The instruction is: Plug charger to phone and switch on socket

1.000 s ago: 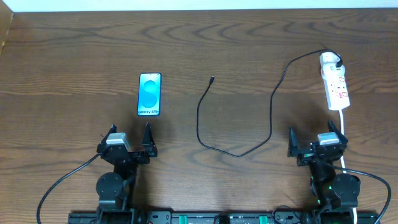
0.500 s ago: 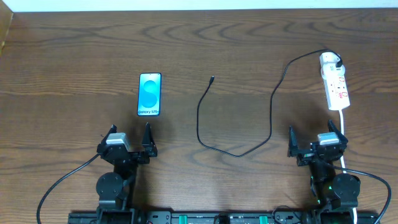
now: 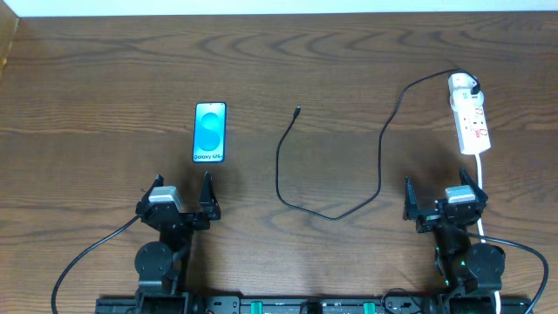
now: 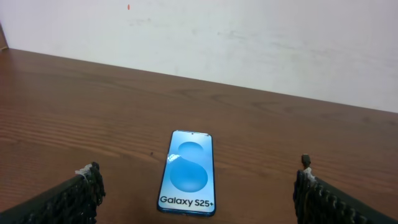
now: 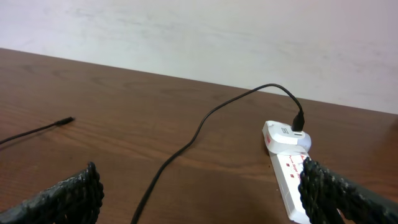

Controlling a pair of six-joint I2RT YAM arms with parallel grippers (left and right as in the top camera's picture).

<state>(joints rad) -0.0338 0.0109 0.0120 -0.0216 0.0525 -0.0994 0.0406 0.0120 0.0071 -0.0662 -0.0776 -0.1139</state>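
Observation:
The phone (image 3: pixel 209 133) lies flat on the wooden table at the left, its cyan screen lit; in the left wrist view (image 4: pixel 188 172) it lies just ahead of the jaws. The charger's black cable (image 3: pixel 381 170) loops across the middle, with its connector tip (image 3: pixel 297 111) loose on the table and its white plug (image 3: pixel 463 85) sitting in the far end of the socket (image 3: pixel 472 122). The socket also shows in the right wrist view (image 5: pixel 287 172). My left gripper (image 3: pixel 180 194) is open and empty just near of the phone. My right gripper (image 3: pixel 443 197) is open and empty near of the socket.
The socket's thicker white cord (image 3: pixel 482 187) runs from its near end down past the right arm. A pale wall (image 4: pixel 249 43) stands beyond the table's far edge. A wooden edge shows at the far left corner (image 3: pixel 9 35).

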